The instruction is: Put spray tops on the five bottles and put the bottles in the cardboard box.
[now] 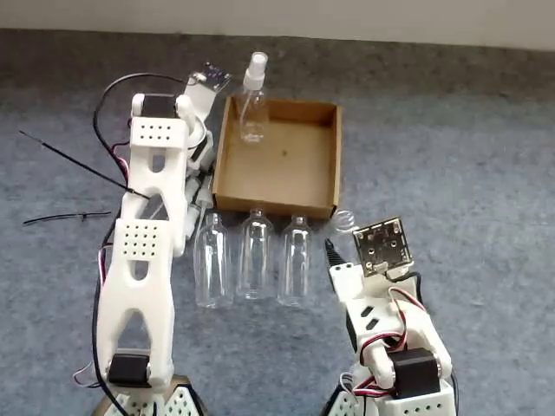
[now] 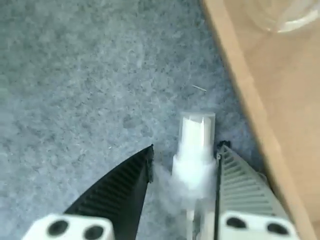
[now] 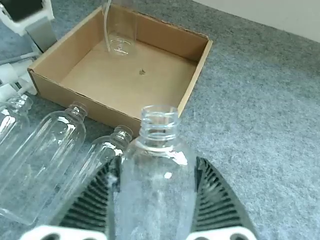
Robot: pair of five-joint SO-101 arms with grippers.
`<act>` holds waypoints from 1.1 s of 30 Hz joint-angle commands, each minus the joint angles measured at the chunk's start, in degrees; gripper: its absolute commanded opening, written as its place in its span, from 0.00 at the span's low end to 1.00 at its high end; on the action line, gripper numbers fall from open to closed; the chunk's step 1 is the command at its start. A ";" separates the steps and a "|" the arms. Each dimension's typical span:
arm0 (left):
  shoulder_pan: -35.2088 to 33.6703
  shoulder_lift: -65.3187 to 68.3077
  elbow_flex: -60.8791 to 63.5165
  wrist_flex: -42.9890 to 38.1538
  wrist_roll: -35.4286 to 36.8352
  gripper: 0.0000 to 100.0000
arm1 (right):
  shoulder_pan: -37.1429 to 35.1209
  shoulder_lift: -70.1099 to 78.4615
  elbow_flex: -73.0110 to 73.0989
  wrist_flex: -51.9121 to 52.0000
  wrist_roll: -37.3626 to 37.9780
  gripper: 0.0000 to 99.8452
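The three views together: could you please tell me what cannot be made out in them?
- High view: the left arm covers whatever lies under it beside the cardboard box.
- Left wrist view: the spray top is blurred, its base cut off by the picture's edge.
- Right wrist view: the held bottle runs off the edge at its base; the standing bottle in the box is cut at its top.

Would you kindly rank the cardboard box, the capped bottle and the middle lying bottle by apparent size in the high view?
1. Cardboard box, largest.
2. Middle lying bottle and capped bottle look alike in length; the capped one stands upright, so I won't rank them.
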 commanded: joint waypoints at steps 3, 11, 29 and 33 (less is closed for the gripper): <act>0.92 -1.01 -0.40 -2.02 -0.79 0.19 | 0.66 -0.57 -2.59 0.13 0.62 0.00; -0.13 -1.63 -0.84 -1.49 -0.79 0.03 | 0.66 -0.57 -2.59 0.13 0.62 0.00; -11.38 -53.41 33.10 4.57 6.68 0.00 | 1.63 -2.68 -3.74 -0.31 0.70 0.00; -6.02 -76.26 54.73 4.22 7.30 0.00 | 0.22 -2.51 -5.85 -1.63 0.53 0.00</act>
